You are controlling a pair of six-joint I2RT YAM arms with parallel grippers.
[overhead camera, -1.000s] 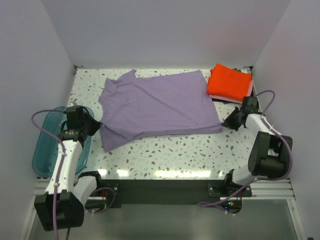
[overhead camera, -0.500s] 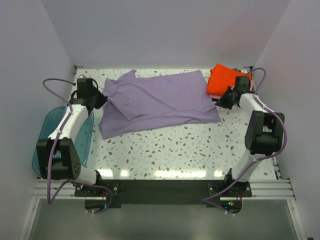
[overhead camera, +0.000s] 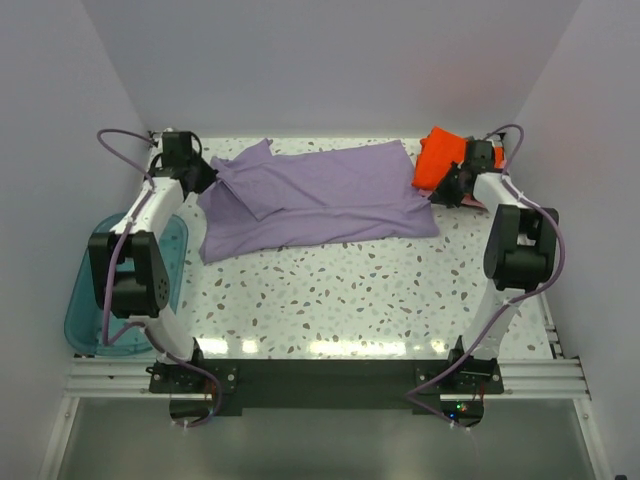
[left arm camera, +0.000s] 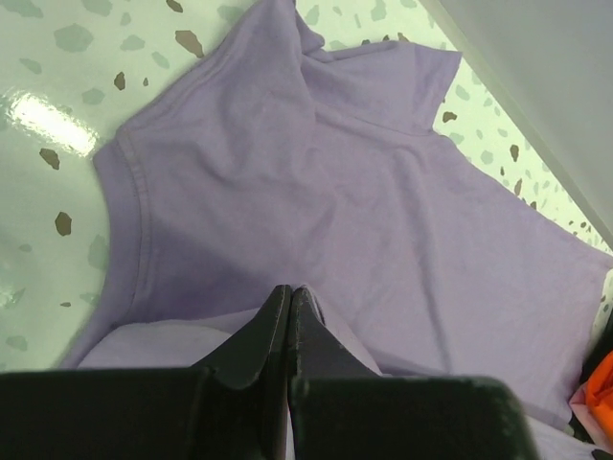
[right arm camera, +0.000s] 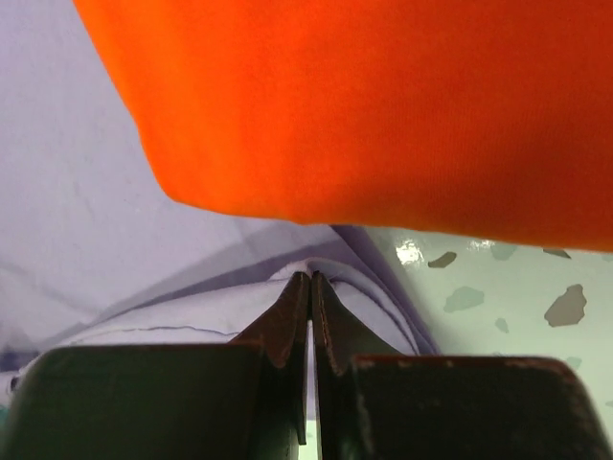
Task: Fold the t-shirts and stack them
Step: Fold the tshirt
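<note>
Lavender cloth at both ends: pinching the purple shirt [overhead camera: 330, 195] tight in left gripper [left arm camera: 290, 290] and right gripper [right arm camera: 310, 278], bringing its near edge toward the far edge, probably for a lengthwise fold.

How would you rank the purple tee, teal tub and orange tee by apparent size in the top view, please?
Largest: purple tee.
Next: teal tub, partly hidden.
Smallest: orange tee, also partly hidden, though what shows is clearly less than the tub.

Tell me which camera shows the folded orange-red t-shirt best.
Top external: most of the folded orange-red t-shirt shows, in the far right corner. Right wrist: just a close-up edge; left wrist: a sliver.
</note>
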